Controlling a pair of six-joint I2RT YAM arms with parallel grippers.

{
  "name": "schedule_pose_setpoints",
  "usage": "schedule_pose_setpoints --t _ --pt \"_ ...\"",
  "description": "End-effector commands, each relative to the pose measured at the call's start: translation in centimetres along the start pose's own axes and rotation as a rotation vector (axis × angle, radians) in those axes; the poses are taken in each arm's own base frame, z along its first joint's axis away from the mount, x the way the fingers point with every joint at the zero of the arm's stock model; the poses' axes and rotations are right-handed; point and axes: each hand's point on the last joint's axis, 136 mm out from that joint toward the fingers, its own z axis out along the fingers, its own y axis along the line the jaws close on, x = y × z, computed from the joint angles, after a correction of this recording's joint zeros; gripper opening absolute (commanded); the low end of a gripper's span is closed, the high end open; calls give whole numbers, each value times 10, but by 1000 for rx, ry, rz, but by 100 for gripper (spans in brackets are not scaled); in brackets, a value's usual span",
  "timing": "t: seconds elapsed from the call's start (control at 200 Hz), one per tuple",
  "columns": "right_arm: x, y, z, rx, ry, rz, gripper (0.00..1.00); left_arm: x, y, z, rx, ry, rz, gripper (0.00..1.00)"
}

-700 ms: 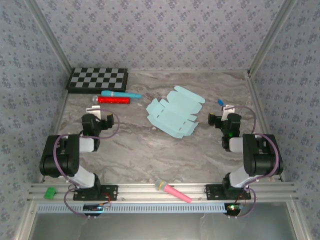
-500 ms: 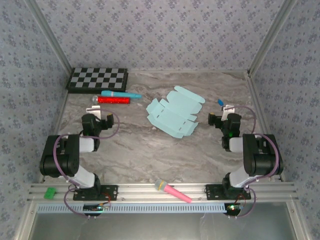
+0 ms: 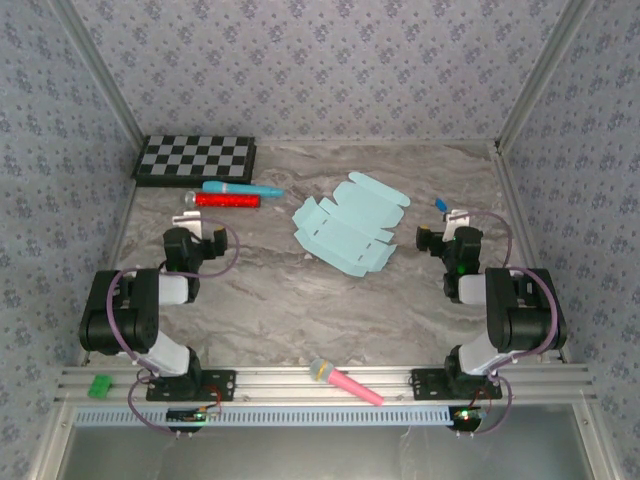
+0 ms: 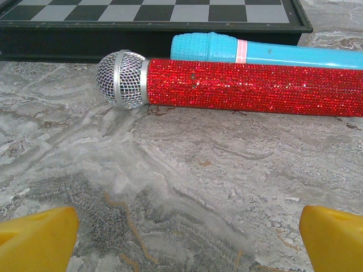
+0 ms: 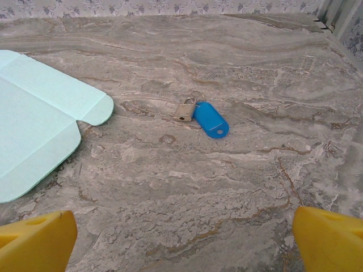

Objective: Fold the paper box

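Observation:
The paper box [image 3: 350, 228] lies unfolded and flat at the middle of the marble table, a pale aqua die-cut sheet with flaps; one rounded flap [image 5: 39, 119] reaches into the left of the right wrist view. My left gripper [image 3: 196, 222] rests low at the left, well clear of the sheet, open, its yellow fingertips [image 4: 37, 238] far apart over bare marble. On the right, my right gripper [image 3: 452, 222] also stands open with nothing between its yellow fingertips [image 5: 332, 241], a little right of the sheet.
A red glitter microphone [image 4: 238, 86] and a blue one [image 4: 255, 50] lie just ahead of the left gripper, before a checkerboard [image 3: 196, 159]. A blue key tag [image 5: 209, 118] lies ahead of the right gripper. A pink microphone [image 3: 343, 382] rests on the near rail.

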Motion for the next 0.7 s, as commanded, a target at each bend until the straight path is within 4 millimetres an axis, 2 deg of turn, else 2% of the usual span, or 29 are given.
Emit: schedule_pose_setpoints --t 0.0,0.375,0.54,0.65,0.695 --pt "-6 -1 3 8 -14 -12 100 -13 1 5 -4 -28 -17 100" --pt "-8 -2 0 15 -24 -5 100 -18 3 3 -14 -22 -23 100" --pt "-25 -10 -12 32 -22 32 100 -33 10 -14 -53 -58 -44 99" --pt "-36 -13 -22 44 22 80 100 -42 19 -28 -106 12 -146 99" --pt "-44 -12 -26 40 39 98 100 -43 16 -32 -100 56 -181 99"
